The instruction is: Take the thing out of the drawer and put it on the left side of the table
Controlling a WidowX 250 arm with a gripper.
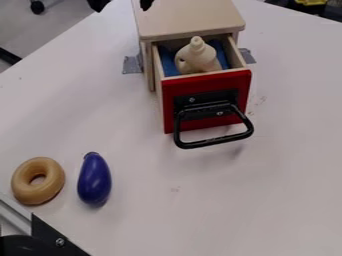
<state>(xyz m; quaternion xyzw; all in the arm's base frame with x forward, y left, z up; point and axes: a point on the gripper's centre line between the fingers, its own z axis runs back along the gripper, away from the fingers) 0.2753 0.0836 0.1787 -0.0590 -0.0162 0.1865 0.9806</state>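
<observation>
At the top edge of the camera view, two black fingertips of the gripper (123, 4) show, set well apart, so it is open; the rest of it is out of frame. They are up and to the left of the pulled-out drawer (208, 100), which has a red front and a black handle. Inside the drawer, a cream bottle-shaped toy (197, 57) stands upright on blue lining, its lower part hidden by the red front. The white table (294, 165) extends to both sides.
The wooden cabinet (190, 17) around the drawer is taped down with grey tape (132, 64). On the table's left lie a tan ring (21, 182) and a dark blue eggplant-shaped toy (94, 180). A metal bar with a black bracket (53, 237) occupies the bottom left corner.
</observation>
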